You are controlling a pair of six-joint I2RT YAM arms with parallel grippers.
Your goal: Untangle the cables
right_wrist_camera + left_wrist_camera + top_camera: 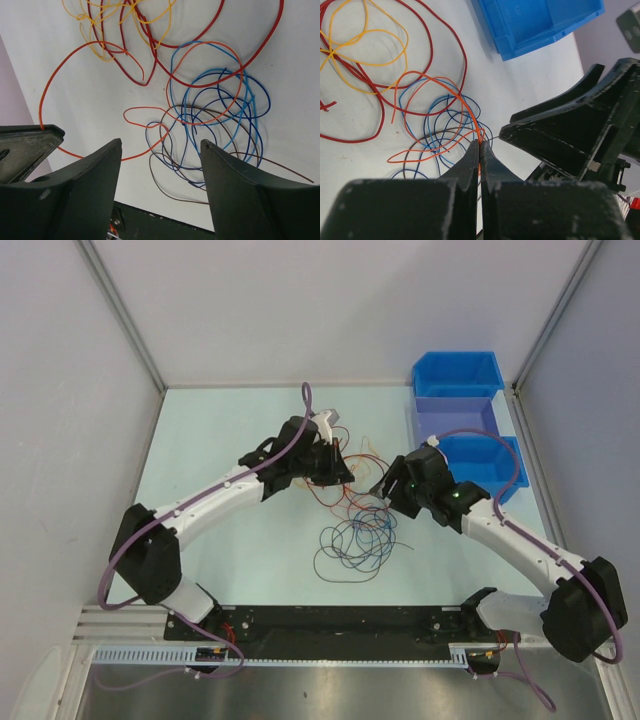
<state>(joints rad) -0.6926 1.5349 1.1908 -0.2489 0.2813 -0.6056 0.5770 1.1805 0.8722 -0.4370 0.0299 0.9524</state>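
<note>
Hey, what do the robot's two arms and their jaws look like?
The left arm and right arm have white links between bulky black joints, each trailed by a thick purple hose. The right shows small green lights. The jaws are matt black, wedge-shaped, with scuffed pale edges.

My left arm (215, 490) rises from the near left corner of the tabletop (220, 420) and bends inward towards its middle. There my left gripper (480, 145) points more sideways than down, its jaws pressed together with a thin orange cable (470, 112) pinched between the tips. My right arm (510, 535) mirrors it from the near right corner, elbow out and wrist angled inward. My right gripper (160, 142) hangs just beside the left one, tilted downward, jaws standing apart with nothing between them.
</note>
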